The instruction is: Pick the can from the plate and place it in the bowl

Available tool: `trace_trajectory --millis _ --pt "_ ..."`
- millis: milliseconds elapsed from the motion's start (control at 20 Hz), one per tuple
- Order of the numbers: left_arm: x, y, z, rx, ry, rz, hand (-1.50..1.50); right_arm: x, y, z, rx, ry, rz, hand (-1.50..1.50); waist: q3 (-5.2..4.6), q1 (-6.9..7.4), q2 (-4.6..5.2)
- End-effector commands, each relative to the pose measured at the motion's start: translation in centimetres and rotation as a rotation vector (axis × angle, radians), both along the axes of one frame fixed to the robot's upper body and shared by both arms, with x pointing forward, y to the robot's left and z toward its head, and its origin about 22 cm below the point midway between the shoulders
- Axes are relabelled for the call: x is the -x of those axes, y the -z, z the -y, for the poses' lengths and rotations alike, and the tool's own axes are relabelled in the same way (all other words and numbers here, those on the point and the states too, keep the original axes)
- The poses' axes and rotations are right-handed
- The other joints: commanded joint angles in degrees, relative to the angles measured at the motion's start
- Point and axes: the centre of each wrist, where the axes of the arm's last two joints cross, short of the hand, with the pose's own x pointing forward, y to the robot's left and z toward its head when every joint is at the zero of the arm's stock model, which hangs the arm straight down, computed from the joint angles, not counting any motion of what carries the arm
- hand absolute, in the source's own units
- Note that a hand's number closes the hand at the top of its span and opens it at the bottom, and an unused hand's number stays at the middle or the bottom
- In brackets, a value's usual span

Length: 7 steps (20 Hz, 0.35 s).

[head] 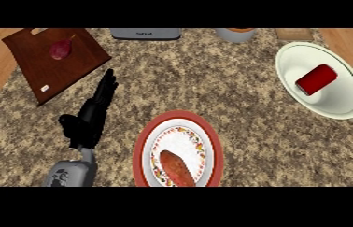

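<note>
1. A speckled brown stone surface (241, 109) fills the view, with strips of pale wood showing past it at the far left and the top right corner.
2. Up in the top left lies a dark wooden cutting board (41, 67), set at an angle, and on it sits a small red-purple vegetable (60, 49).
3. Along the far edge there is a grey appliance (144, 33) in the middle, and to its right a pale cup (236, 33), both cut off by the top of the view.
4. Down at the lower centre sits a plate (141, 146) with a red rim and a patterned white middle, and on it lies one long brown-orange piece of food (176, 167).
5. And the can (316, 79)? It is red, it lies on its side, and it rests inside the white bowl (293, 58) at the right edge of the view.
6. The left hand (86, 123) comes in from the lower left on its grey forearm, between the cutting board and the plate.
7. Its fingers (105, 88) are stretched out straight, released and grasping nothing, pointing up the view toward the board's near corner.
8. The can lies well apart from those fingers, across the whole surface, with only open stone between them.
</note>
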Motion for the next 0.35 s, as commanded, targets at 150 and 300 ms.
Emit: trace_trajectory --millis 150,300 --pt "-0.2 0.5 0.2 0.001 -0.004 0.002 0.00 3.4 1.6 2.3 -0.075 -0.146 0.026 -1.50 0.06 -0.30 0.12" --pt "-0.5 -0.4 -0.3 -0.006 0.002 0.002 0.00 3.6 2.5 2.1 -0.057 -0.129 0.023 -1.50 0.10 0.10 0.21"
